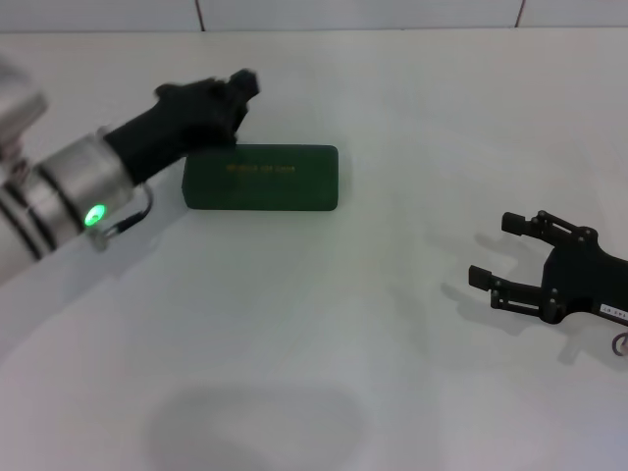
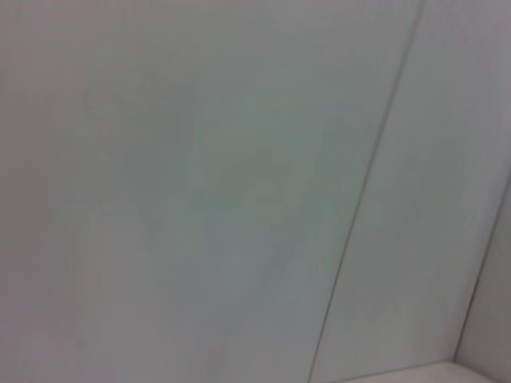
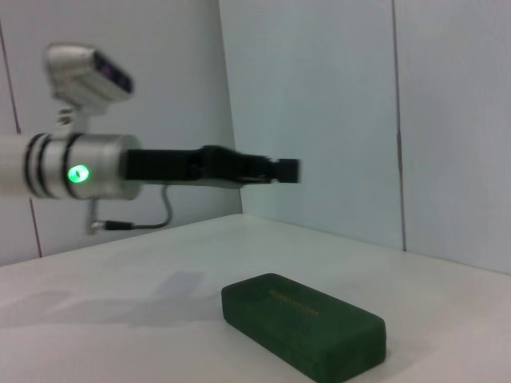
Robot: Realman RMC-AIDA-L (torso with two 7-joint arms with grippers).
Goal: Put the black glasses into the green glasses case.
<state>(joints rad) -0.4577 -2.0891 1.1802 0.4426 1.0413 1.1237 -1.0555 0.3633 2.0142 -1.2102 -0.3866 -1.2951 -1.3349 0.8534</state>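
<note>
The green glasses case (image 1: 261,178) lies shut on the white table, left of centre, with gold lettering on its lid; it also shows in the right wrist view (image 3: 303,323). The black glasses are not in view. My left gripper (image 1: 242,84) hovers above the case's far left corner, shut and empty; it also shows in the right wrist view (image 3: 284,170), well above the case. My right gripper (image 1: 494,250) is open and empty, low over the table far to the right of the case. The left wrist view shows only a bare wall.
The white table (image 1: 324,324) runs to a pale panelled wall (image 3: 319,112) at the back. Nothing else stands on it.
</note>
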